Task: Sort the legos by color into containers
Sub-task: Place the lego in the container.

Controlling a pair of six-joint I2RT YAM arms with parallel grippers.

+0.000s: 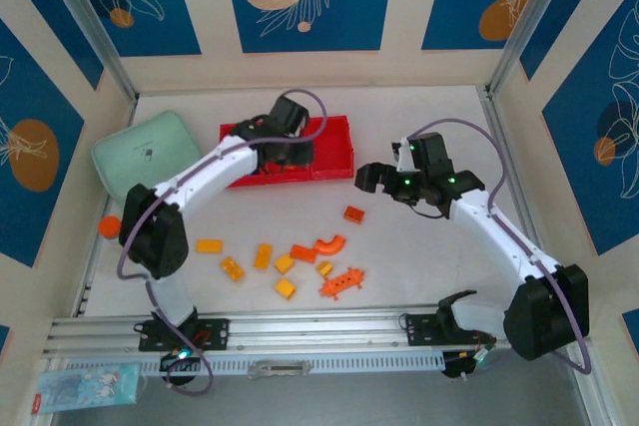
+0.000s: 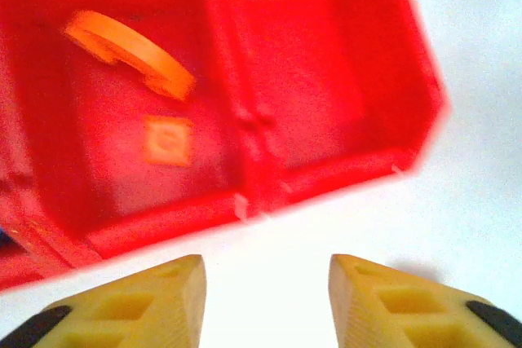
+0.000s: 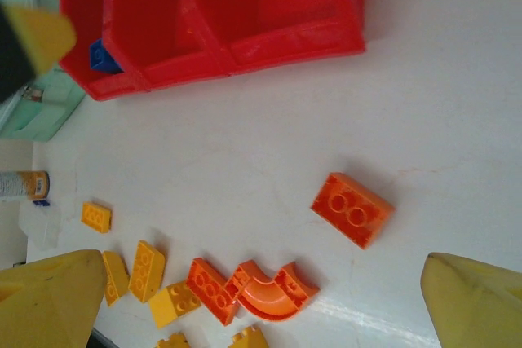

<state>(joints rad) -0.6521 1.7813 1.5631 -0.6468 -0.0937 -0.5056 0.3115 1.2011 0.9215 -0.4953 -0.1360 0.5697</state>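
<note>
Where the white desk [image 1: 429,266] is surveyed from above, two white arms are recorded at its near edge: the left arm [image 1: 205,175] is bent toward the far side, the right arm [image 1: 489,221] toward the centre. A mint green lidded box [image 1: 145,155] is seated at far left. Just beside it lies the red tray [image 1: 337,150], divided into three compartments side by side.

The left gripper [image 2: 265,270] is held over the tray's near wall, its yellow fingers [image 2: 175,287] spread apart with nothing between them. The right gripper [image 3: 263,257] is held above the desk to the right of the tray, spread wide and likewise holding nothing.

Inside the tray, an orange arch [image 2: 130,53] and a small orange square piece [image 2: 168,140] are noted in what appears to be the middle compartment. A blue brick [image 3: 101,56] is seen in the end compartment nearest the box.

On the desk, an orange brick [image 3: 352,209] lies alone, near the right gripper. Closer to the arm bases, a curved orange piece [image 3: 273,291] is found touching a second orange brick [image 3: 210,287]. A flat orange piece [image 1: 341,283] and several yellow bricks [image 1: 232,268] are scattered around them.
</note>
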